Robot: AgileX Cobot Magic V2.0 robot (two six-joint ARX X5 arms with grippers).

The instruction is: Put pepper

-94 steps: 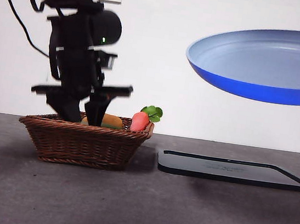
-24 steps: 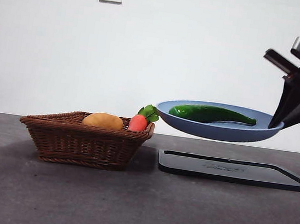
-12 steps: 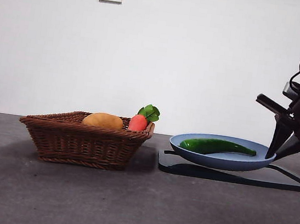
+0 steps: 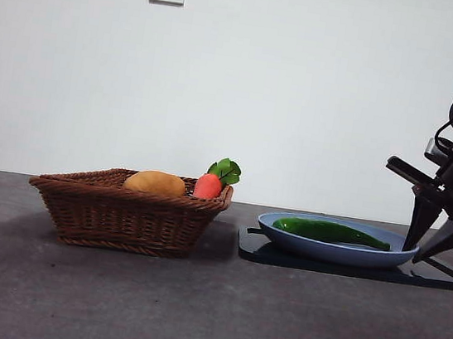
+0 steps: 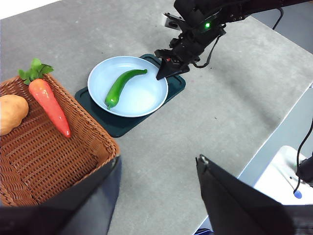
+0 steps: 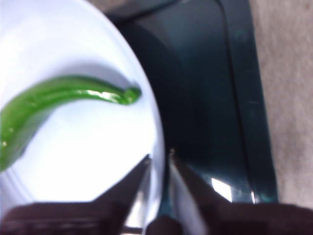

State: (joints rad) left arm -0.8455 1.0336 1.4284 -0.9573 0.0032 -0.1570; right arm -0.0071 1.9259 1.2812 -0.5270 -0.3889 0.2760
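The long dark-green pepper (image 4: 327, 231) lies in a blue plate (image 4: 333, 251) that rests on a black tray (image 4: 347, 268). My right gripper (image 4: 419, 245) is at the plate's right rim. In the right wrist view its jaws (image 6: 160, 159) are slightly open and opening around the rim of the plate (image 6: 98, 161), with the pepper (image 6: 49, 105) just beyond. My left gripper (image 5: 159, 161) is open and empty, high above the table. From there I see the pepper (image 5: 122, 87) in the plate (image 5: 142, 98), the tray (image 5: 115, 126) and the right gripper (image 5: 161, 76).
A brown wicker basket (image 4: 129, 211) stands left of the tray and holds a tan potato (image 4: 155, 183) and a red-orange vegetable with green leaves (image 4: 209, 186). The left wrist view shows the basket (image 5: 93, 132) and the table's edge at the right.
The plate with the pepper has come down from the air onto the black tray, carried by my right gripper. The left arm, earlier at the basket, has left the front view.
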